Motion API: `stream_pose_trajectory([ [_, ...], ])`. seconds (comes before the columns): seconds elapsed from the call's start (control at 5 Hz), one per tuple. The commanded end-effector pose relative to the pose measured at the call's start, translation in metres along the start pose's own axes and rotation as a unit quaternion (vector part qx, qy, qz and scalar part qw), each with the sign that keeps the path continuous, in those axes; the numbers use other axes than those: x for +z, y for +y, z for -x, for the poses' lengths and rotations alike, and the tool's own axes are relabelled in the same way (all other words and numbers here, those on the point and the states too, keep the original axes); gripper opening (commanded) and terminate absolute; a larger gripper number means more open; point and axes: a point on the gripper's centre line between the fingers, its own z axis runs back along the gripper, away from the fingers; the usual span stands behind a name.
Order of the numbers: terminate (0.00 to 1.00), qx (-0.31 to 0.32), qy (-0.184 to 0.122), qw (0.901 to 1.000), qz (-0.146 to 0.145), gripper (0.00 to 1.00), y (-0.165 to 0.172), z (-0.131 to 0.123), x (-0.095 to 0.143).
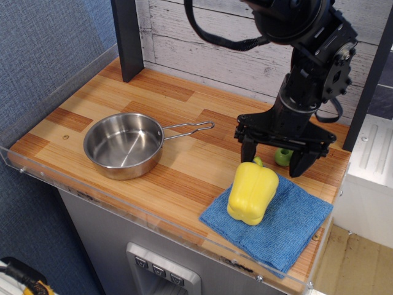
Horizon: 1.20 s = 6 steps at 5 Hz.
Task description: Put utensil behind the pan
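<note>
The steel pan [123, 145] sits at the left of the wooden counter, its wire handle [189, 128] pointing right. The utensil shows only as the lime-green end of its handle [283, 157], between my gripper's fingers; its grey head is hidden behind the gripper. My gripper [273, 155] is open and low over the counter at the right, its two black fingers standing either side of the green handle without closing on it.
A yellow bell pepper [252, 190] stands on a blue cloth [288, 224] at the front right, just below the gripper. A dark post [128, 38] stands at the back left. A clear plastic rim [153, 212] edges the counter's front.
</note>
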Motion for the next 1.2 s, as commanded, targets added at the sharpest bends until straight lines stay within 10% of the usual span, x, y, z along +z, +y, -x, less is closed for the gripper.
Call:
stream_pose_trajectory([
  [0.0,0.00,0.011,-0.049,0.9984,0.024,1.00,-0.013,-0.022,0.025],
  [1.0,0.00,0.000,0.030,0.9990,0.032,1.00,-0.009,-0.025,-0.049],
])
